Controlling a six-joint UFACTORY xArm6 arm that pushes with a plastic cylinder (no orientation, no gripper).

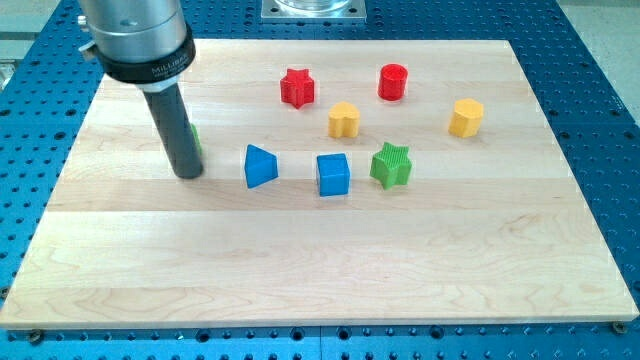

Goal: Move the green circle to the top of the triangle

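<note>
Rod hides most of the green circle [194,137], my tip [188,174] left of the blue triangle [260,166]; no jaws.

Robotics lab bench: pale wooden board [330,270] laid on a blue perforated metal table [590,60] with a regular hole grid, grey metal mounting plate [313,8] at the view's top, small coloured plastic test blocks scattered on the board.

My tip [188,172] stands left of the blue triangle [260,166], seemingly touching the green circle [195,140] (mostly hidden behind it).
</note>
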